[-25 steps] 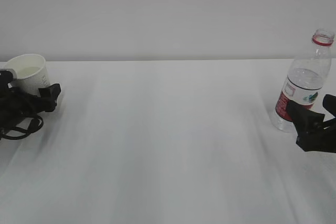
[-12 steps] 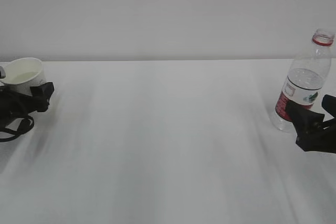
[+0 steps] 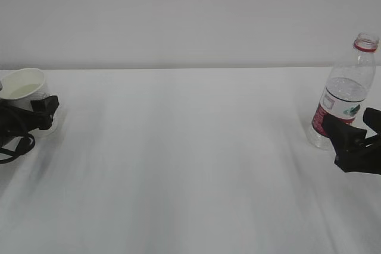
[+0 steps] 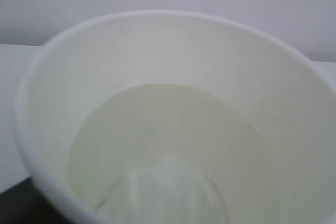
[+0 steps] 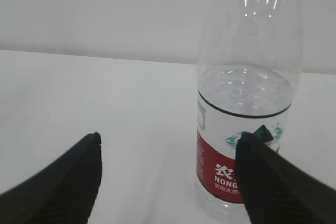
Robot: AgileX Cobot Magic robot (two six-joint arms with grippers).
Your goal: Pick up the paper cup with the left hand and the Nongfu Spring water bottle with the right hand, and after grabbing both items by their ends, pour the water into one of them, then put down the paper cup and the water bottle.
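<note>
At paper cup (image 3: 27,85) w/ left hand (image 3: 30,120), bottle (image 3: 345,96) unmoved

exterior faces the table from high up; wrist views sit close.

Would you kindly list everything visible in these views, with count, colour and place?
paper cup: one, white, far left of the table, liquid inside, between the left fingers.
water bottle: one, clear with red label and red neck ring, uncapped, upright at far right, partly filled.
water: clear, in the bottle up to just above the label.
table: one, white, across the whole view.
wall: pale grey, behind the table.
left gripper: one, black, around the cup, cables trailing.
right gripper: one, black, open, just in front of the bottle.
</note>
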